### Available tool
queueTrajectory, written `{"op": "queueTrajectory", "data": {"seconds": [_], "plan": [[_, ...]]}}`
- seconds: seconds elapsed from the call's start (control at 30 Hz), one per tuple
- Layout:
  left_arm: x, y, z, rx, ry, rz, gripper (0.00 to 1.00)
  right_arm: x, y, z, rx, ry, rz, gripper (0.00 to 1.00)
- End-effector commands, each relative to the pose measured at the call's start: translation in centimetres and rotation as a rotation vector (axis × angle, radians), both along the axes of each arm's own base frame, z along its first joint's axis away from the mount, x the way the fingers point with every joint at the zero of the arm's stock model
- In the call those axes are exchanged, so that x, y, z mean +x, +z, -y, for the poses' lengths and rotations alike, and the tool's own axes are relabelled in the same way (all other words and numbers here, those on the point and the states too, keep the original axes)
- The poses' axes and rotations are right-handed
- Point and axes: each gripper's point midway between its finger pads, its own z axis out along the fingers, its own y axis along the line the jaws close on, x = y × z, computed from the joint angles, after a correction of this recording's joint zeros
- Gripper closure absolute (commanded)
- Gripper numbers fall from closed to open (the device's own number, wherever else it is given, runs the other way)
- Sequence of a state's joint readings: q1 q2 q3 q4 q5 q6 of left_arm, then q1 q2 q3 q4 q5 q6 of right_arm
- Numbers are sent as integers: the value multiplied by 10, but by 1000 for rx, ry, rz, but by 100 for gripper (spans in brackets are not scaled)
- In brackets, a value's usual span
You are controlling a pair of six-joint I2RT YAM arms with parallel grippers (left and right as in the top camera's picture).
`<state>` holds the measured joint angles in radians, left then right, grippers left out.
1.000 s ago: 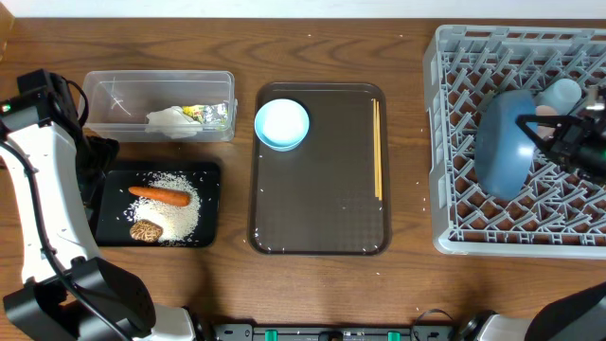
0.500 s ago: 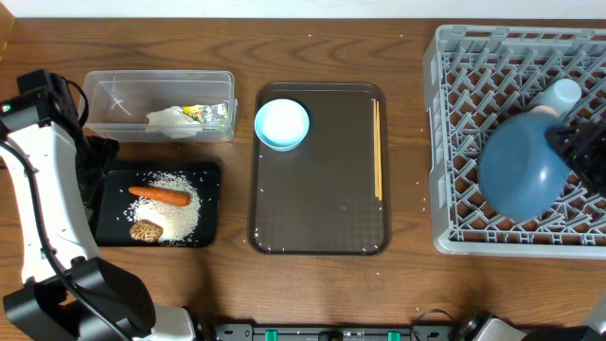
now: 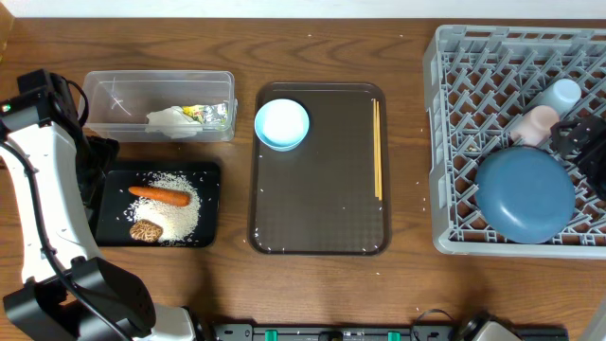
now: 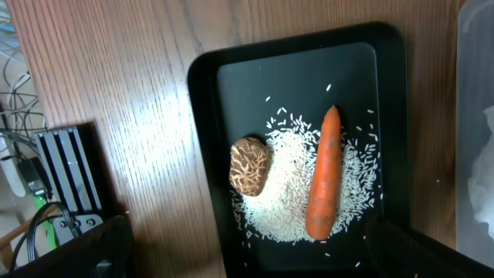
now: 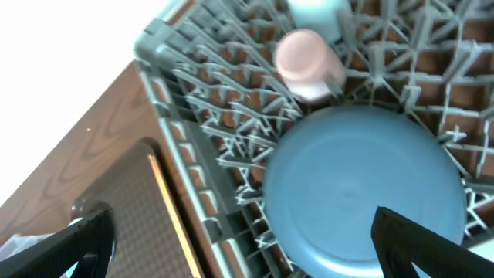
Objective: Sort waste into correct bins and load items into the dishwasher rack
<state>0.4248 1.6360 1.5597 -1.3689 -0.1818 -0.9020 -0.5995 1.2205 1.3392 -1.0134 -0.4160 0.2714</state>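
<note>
The dark-blue plate (image 3: 525, 197) (image 5: 363, 193) lies flat in the grey dishwasher rack (image 3: 454, 142), free of my right gripper (image 5: 255, 247), which hangs open above it near the rack's right edge (image 3: 589, 152). The pinkish cup (image 3: 538, 125) and light-blue cup (image 3: 561, 95) stand behind the plate. My left gripper (image 4: 247, 259) is open over the black tray (image 4: 204, 154), which holds rice (image 4: 282, 193), a carrot (image 4: 324, 174) and a brown lump (image 4: 249, 164). The clear tub (image 3: 114, 95) holds tissue (image 3: 170, 119), a wrapper and foil (image 3: 220, 115).
A brown serving tray (image 3: 317, 204) lies mid-table with the light-blue bowl (image 3: 281, 124) on its far left corner and the chopsticks (image 3: 377, 150) along its right side. The left arm (image 3: 38, 189) stands by the table's left edge.
My right gripper opened and let go of the plate, which tipped from upright to flat in the rack. The gripper drew back to the right. The left arm stayed still.
</note>
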Motion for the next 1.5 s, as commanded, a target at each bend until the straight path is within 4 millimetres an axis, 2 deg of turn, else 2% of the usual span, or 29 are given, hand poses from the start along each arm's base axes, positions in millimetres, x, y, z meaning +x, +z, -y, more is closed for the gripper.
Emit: {"op": "queueTrajectory", "data": {"seconds": [0.0, 0.17, 0.37, 0.47, 0.57, 0.67, 0.83, 0.9, 1.03, 1.23, 1.37, 1.47], "plan": [[-2, 1, -1, 2, 16, 1, 2, -2, 17, -25, -26, 55, 53, 1], [-2, 1, -1, 2, 16, 2, 2, 2, 29, -67, -43, 189, 95, 1], [-2, 1, -1, 1, 16, 1, 2, 16, 36, -135, -46, 423, 146, 1], [-2, 1, -1, 2, 16, 2, 2, 27, 42, -178, -52, 563, 201, 1], [-2, 1, -1, 2, 16, 2, 2, 42, 49, -231, -58, 714, 279, 1], [-2, 1, -1, 2, 16, 1, 2, 62, 44, -280, -83, 814, 332, 1], [-2, 1, -1, 2, 16, 2, 2, 96, 2, -367, -162, 1008, 396, 1], [-2, 1, -1, 1, 16, 1, 2, 106, -27, -401, -200, 1100, 410, 1], [-2, 1, -1, 2, 16, 2, 2, 112, -82, -454, -270, 1255, 397, 1], [-2, 1, -1, 2, 16, 1, 2, 114, -150, -505, -395, 1421, 294, 2], [-2, 1, -1, 2, 16, 2, 2, 123, -179, -509, -567, 1413, 205, 2], [-2, 1, -1, 2, 16, 2, 2, 120, -191, -515, -627, 1449, 190, 2]]}}
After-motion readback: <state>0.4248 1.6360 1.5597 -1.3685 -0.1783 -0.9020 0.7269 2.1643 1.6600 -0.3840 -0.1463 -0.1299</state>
